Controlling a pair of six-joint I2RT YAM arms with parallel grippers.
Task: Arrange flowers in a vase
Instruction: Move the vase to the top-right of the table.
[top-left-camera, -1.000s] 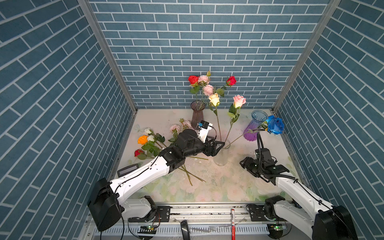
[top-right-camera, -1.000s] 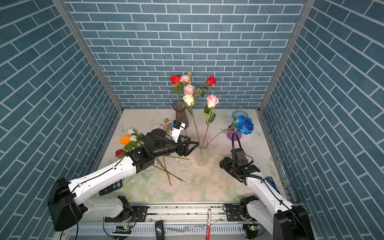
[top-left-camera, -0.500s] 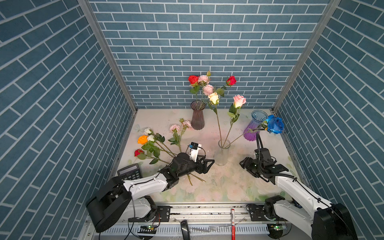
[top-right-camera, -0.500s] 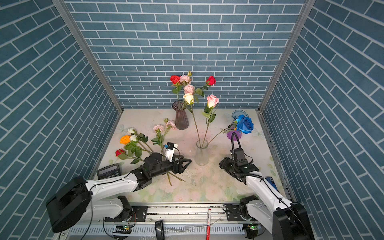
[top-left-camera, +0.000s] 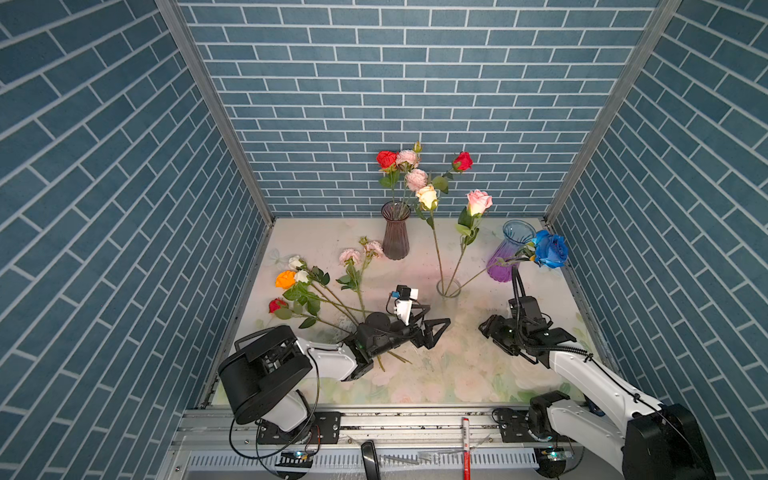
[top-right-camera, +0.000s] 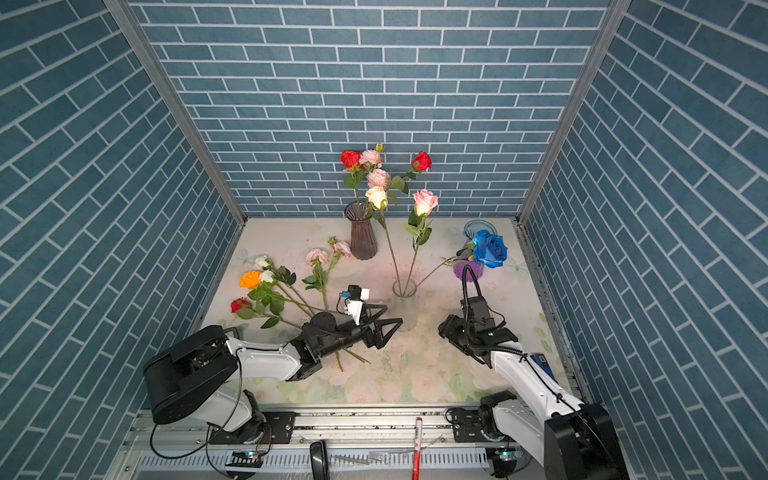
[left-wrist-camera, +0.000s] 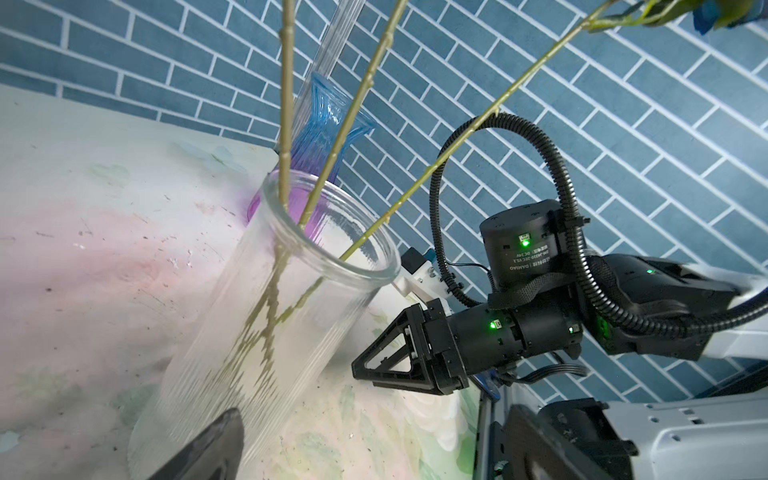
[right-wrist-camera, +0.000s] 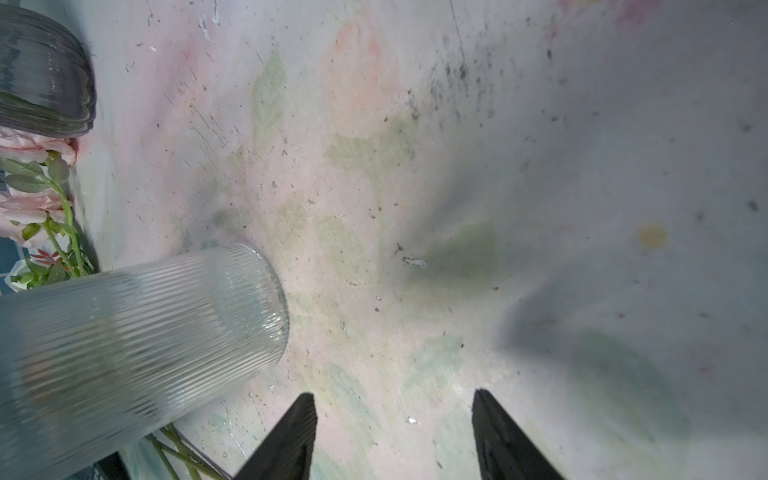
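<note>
A clear ribbed glass vase (top-left-camera: 449, 296) (top-right-camera: 404, 303) (left-wrist-camera: 266, 316) (right-wrist-camera: 124, 332) stands mid-table. It holds three flowers: a cream rose (top-left-camera: 427, 196), a pink rose (top-left-camera: 478, 202) and a blue rose (top-left-camera: 549, 248) leaning right. Several loose flowers (top-left-camera: 316, 291) (top-right-camera: 270, 291) lie at the left, their stems running under my left wrist. My left gripper (top-left-camera: 432, 326) (top-right-camera: 384, 326) is held well above the table, just left of the vase, open and empty. My right gripper (top-left-camera: 487, 329) (right-wrist-camera: 392, 419) hovers low to the vase's right, open with only bare table between its fingers.
A dark ribbed vase (top-left-camera: 395, 232) with red and pink blooms stands at the back. A blue-and-purple vase (top-left-camera: 508, 253) is at the back right. Brick walls close three sides. A red pen (top-left-camera: 465, 436) lies on the front rail.
My left gripper has dropped from beside the vase's rim to a height still well above the table, the arm folding back toward the front, and its jaws have widened. The right arm has stayed still.
</note>
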